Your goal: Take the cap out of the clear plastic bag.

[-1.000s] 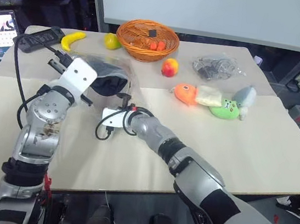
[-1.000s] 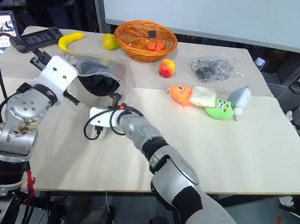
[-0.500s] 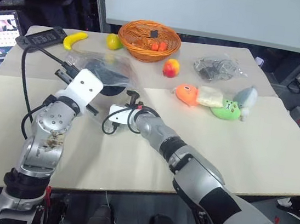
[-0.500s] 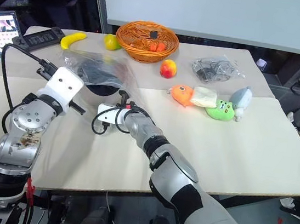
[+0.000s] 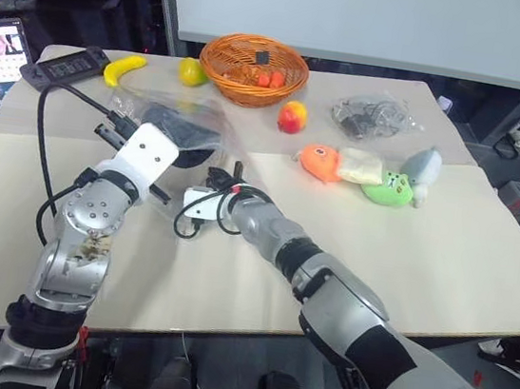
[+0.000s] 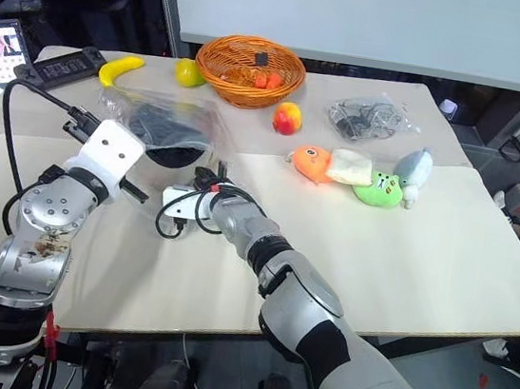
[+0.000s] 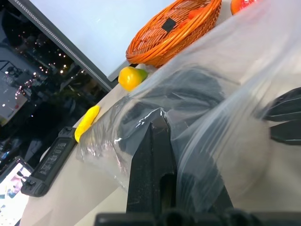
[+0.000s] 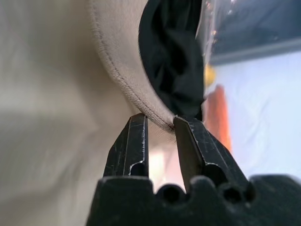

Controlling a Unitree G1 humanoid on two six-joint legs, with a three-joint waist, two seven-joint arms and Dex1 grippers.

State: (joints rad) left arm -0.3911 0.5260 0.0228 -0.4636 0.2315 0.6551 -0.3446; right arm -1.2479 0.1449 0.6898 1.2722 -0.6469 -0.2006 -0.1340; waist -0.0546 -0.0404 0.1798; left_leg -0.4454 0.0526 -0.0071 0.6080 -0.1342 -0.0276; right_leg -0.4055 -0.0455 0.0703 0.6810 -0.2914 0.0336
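The clear plastic bag (image 5: 169, 117) lies on the table (image 5: 442, 267) toward the robot's left, just in front of the wicker basket (image 5: 254, 67), w/ the cap (image 5: 184, 134) inside as a dark mound, black underside showing. In the left wrist view the left gripper (image 7: 151, 123) is seen pressed together, its fingers pinching a fold of the bag film at the near edge; the bag is thus held by the L arm and appears anchored. The right gripper (image 8: 159, 123) is brought in from the robot's right, across the front of the bag, pointing roughly level toward the bag mouth. In the right wrist view its two fingers (image 8: 133, 136) are narrowed to a slim gap w/ the cap's stitched beige rim lying right at the tips; whether the rim is actually clamped or only just reached can't be told for certain, since the seam sits at the very tip line. The relation the next move turns on: the cap lies directly ahead of the R gripper, beyond its tips, w/ the rim edge running across the gap betw. the fingers, so a pull back along the gripper's own line, away from the L hand's hold, would prob. be what draws the cap out. The R arm is the nearer one to the cap rim; the L is occupied w/ the bag. Judged: extraction not yet done, cap mostly in the bag. Risk: thin rim slipping out if the bite is shallow, or film caught along w/ fabric.
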